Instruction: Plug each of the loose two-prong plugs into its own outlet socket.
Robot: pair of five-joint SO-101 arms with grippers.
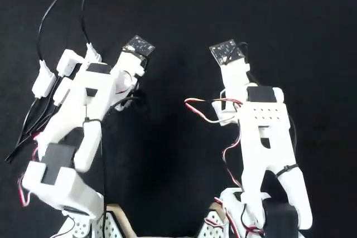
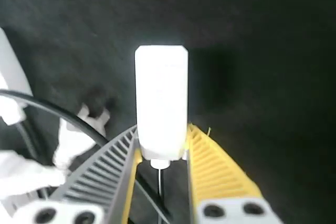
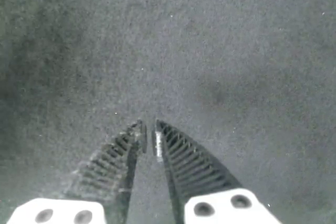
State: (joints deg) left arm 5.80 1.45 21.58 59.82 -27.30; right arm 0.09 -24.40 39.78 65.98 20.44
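Currently held: white rectangular plastic outlet socket in left gripper (image 2: 161,129), long axis out from jaws.
Right gripper (image 3: 148,127): nearly closed, empty.
Nearer white corded blocks (image 1: 43,79): left arm.

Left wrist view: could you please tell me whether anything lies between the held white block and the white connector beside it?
Yes. A black cable curves across the connector toward the left end effector, which is shut on the block. Nothing else visible lies between them.
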